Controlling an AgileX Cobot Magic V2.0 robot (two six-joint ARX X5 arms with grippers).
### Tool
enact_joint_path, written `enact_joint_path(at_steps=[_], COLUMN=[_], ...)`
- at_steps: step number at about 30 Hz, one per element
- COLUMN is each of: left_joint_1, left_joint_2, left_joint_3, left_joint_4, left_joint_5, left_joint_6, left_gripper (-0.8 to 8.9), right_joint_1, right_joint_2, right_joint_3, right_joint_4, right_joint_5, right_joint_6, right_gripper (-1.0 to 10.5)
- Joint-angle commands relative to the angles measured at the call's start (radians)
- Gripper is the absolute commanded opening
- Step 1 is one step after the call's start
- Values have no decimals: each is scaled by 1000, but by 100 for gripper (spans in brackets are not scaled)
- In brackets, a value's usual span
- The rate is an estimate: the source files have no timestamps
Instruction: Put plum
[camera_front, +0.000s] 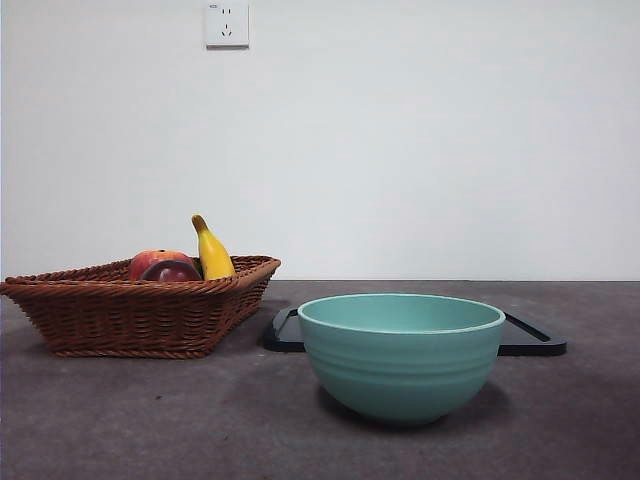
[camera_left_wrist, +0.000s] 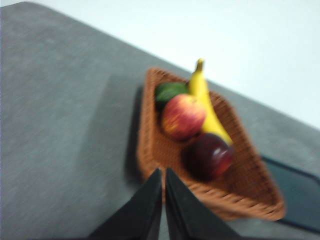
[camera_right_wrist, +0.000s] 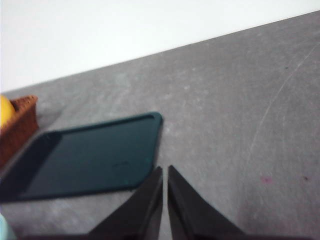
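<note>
The plum (camera_front: 171, 271), dark maroon and glossy, lies in a brown wicker basket (camera_front: 100, 310) at the left of the table. In the left wrist view the plum (camera_left_wrist: 210, 156) sits near the basket's near rim, beside a red-orange fruit (camera_left_wrist: 182, 116) and a banana (camera_left_wrist: 206, 100). My left gripper (camera_left_wrist: 163, 172) is shut and empty, above the table just short of the basket (camera_left_wrist: 150, 150). My right gripper (camera_right_wrist: 165, 170) is shut and empty, above the table by a dark tray (camera_right_wrist: 90, 155). Neither arm shows in the front view.
A teal bowl (camera_front: 401, 352) stands front and centre, with the flat dark tray (camera_front: 530, 340) behind it. A green fruit (camera_left_wrist: 169, 92) lies at the basket's far end. The banana (camera_front: 210, 250) and red-orange fruit (camera_front: 152, 261) rise above the rim.
</note>
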Motion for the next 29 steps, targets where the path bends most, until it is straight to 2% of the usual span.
enact_joint_path(at_steps=[1,6,11,22,29], left_joint_1=[1,1,1,0,-4], left_joint_2=[1,25,93,369,529], left_joint_3=[59,172,311,632,785], left_joint_4=[-7,-89,-169,-435,-612], left_joint_5=[32,43,59,270,418], left_joint_6=[-39,-38,8,227,363], left_gripper=[11,11,11,10,10], right_joint_1=[-1,-2,-1,-1,48], right_joint_2=[-1,16,85,342,483], right_joint_3=[68,196,354,702,865], right_joint_4=[-7,-76,-171,-463,-613], right_joint_5=[-3,-4,-30,-227,-332], right_joint_6=[40,38,2,-145,-183], right_gripper=[6,6,6,6,6])
